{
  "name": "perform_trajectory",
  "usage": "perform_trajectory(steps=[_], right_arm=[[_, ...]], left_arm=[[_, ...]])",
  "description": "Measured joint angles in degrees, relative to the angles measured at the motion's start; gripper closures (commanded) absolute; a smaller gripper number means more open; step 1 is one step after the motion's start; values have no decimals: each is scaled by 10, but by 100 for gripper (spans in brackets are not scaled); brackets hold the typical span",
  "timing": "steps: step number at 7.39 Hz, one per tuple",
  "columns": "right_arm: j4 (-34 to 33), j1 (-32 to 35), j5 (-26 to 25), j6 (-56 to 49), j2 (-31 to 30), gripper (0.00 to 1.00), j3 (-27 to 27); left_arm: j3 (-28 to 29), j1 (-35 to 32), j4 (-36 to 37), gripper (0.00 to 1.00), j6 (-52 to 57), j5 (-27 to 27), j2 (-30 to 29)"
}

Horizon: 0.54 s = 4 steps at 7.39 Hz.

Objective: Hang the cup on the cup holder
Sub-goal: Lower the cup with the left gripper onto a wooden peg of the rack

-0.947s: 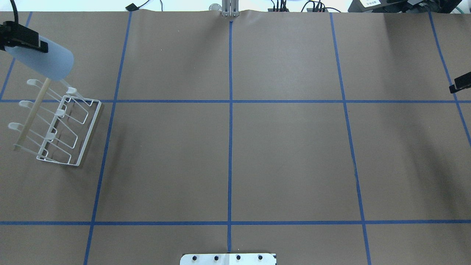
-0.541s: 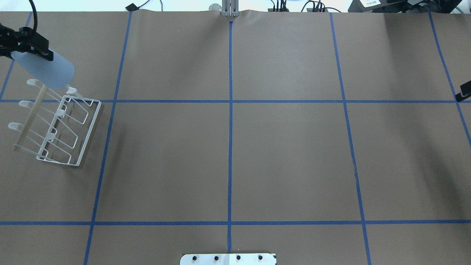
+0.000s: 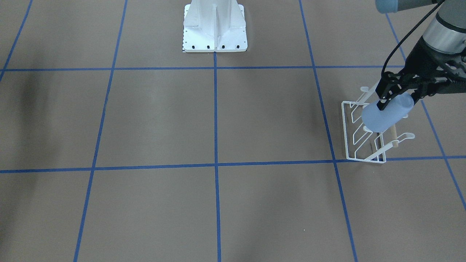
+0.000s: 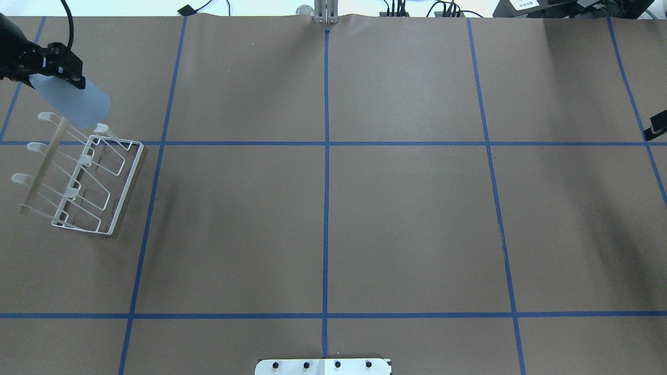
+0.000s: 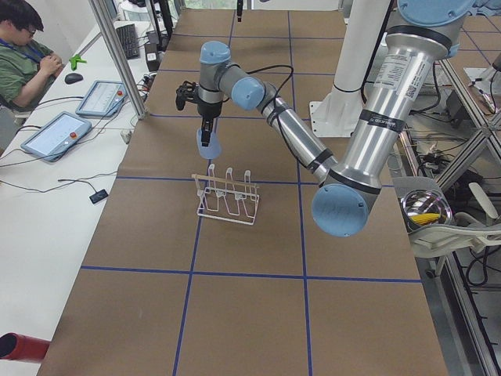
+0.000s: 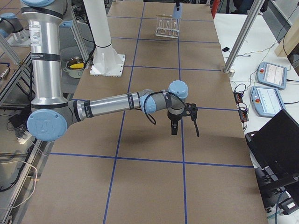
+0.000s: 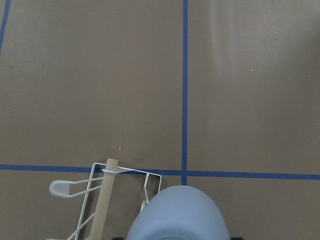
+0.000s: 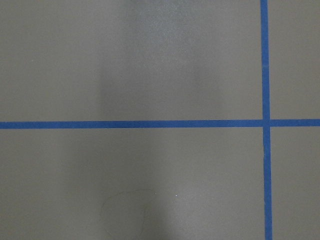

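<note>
Bench [image 4: 333, 208] mostly bare brown, blue grid. Left arm [image 5: 297, 141] is the one working the far-left corner; right arm [image 6: 117, 102] is parked well apart on the other side. Holder [image 4: 83, 161] stands on the bench at my left edge, rod on top, prongs angled up. Cup [image 4: 73, 101] is off the bench, held tilted over the holder's far end. Its long axis slants down toward the holder, rim leading, base at the end effector. Left end effector [image 4: 49, 79] is clamped on the cup's base end. The far prong sits just beyond the rim; contact unclear. Right end effector [image 4: 655, 126]: empty; can't tell whether it's open or closed. I judge the next move is to slide the rim along the axis onto that prong.
</note>
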Motion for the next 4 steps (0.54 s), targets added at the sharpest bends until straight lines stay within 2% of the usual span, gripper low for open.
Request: perform_trajectory(steps=[4], right_arm=[[-5, -4, -1, 1, -4, 0, -2]], left_arm=[[25, 24, -2, 100, 11, 25, -3]])
